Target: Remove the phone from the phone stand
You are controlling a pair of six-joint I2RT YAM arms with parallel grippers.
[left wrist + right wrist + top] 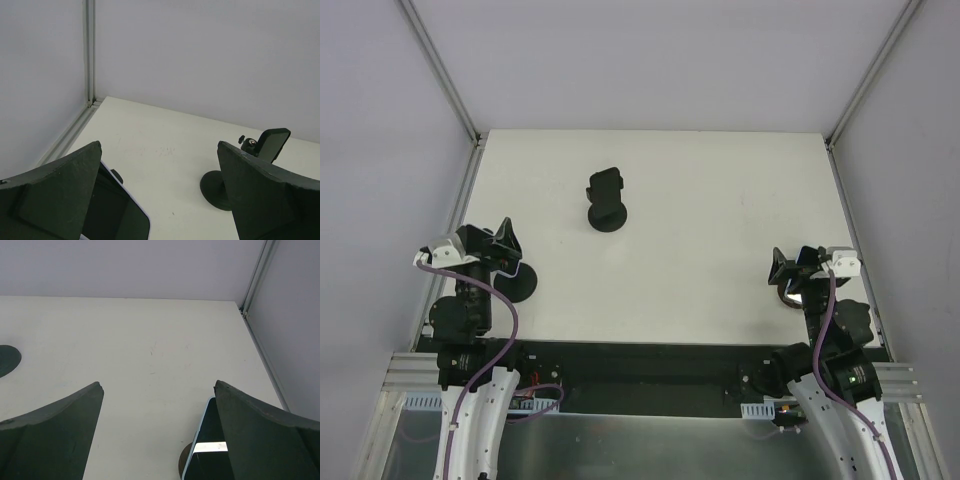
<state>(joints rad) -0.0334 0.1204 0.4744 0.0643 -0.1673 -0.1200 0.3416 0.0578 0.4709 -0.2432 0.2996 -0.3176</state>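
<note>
Both arms are folded back close to their mounts at the near edge, with the wrists high and pointing toward the far wall. The left claw (159, 150) sits by the left edge of the surface (700, 200), its fingers spread wide apart and holding nothing. The right claw (158, 385) sits by the right edge, also spread wide and holding nothing.

Just below the left claw, the left wrist view shows the left phone (117, 210), a dark, tilted screen with a pale rim. From above, a round black base (517, 285) lies just beside that claw on its near side. Below the right claw is the right phone (207, 440), dark with a light blue edge and a bright strip of reflection. A round foot (183, 465) shows beneath it. The cradle under either phone is hidden.

A middle stand (607, 212) stands alone toward the far centre, well apart from both claws, with a dark rectangular head tilted on top. Whether that head carries a phone I cannot tell.

Bare surface lies between the arms and on to the far edge. Grey walls close the left, right and far sides, with a metal post (89, 50) in the far-left corner.
</note>
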